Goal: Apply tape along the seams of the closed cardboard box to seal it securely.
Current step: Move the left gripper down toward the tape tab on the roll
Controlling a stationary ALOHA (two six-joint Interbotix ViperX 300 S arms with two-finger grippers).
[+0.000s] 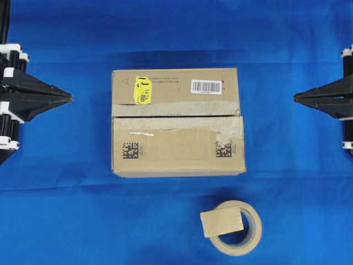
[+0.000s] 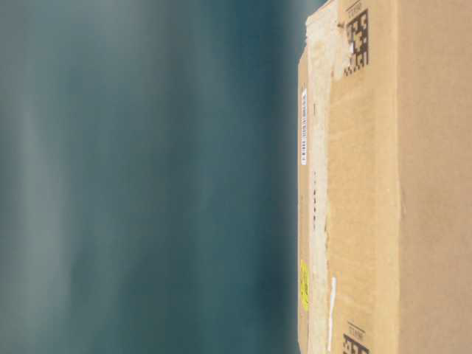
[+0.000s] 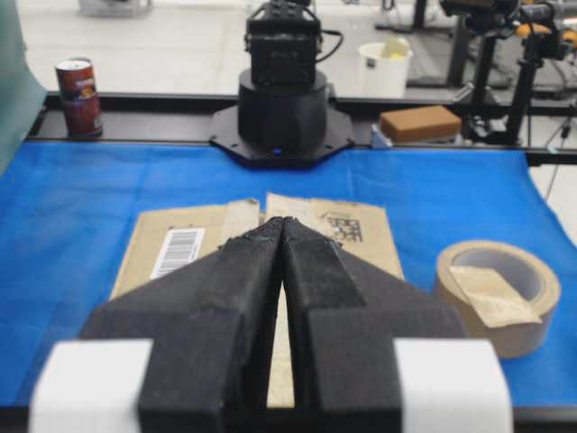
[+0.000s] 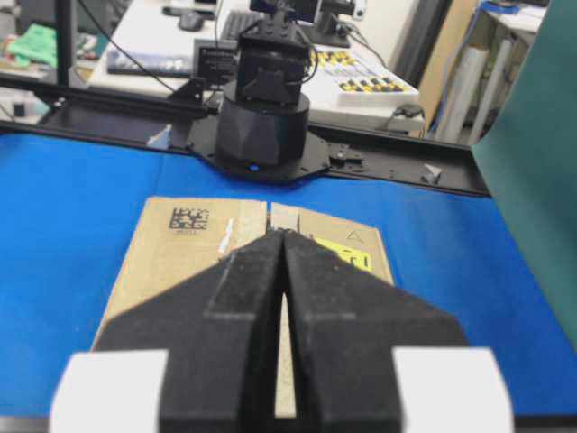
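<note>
A: Overhead first. What room is there around the box (image 1: 177, 122)?

B: It sits mid-desk on the blue cloth (image 1: 66, 221), bare cloth on every side. The left end effector (image 1: 70, 97) waits at 9 o'clock, tips pressed together and holding nothing. The right end effector (image 1: 295, 97) at 3 o'clock is the same. Both stand well apart from the box's edges.

A: And the box top?

B: Brown, flaps closed. The seam (image 1: 176, 116) runs 9 to 3 across the middle, edged by pale torn strips (image 1: 182, 108). A yellow sticker (image 1: 143, 89) and a barcode label (image 1: 206, 86) lie on the 12 o'clock flap, two black codes (image 1: 130, 150) on the 6 o'clock flap.

A: The tape?

B: A tan square piece (image 1: 222, 221) lies across the roll (image 1: 238, 227), at 5 o'clock from the box and near the desk's front edge. It lies nearer the right end effector, clear of both.

A: Table level?

B: The picture is turned sideways; the box's side and top fill its right, and the rest is blur.

A: Left wrist?

B: Jaws meet in a point. Beyond them lies the box, and at 3 o'clock the roll with the tape on its rim. A can (image 3: 78, 96) stands at the far edge at 10 o'clock.

A: Right wrist?

B: Jaws closed and empty, aimed along the seam. The tape is out of view.
</note>
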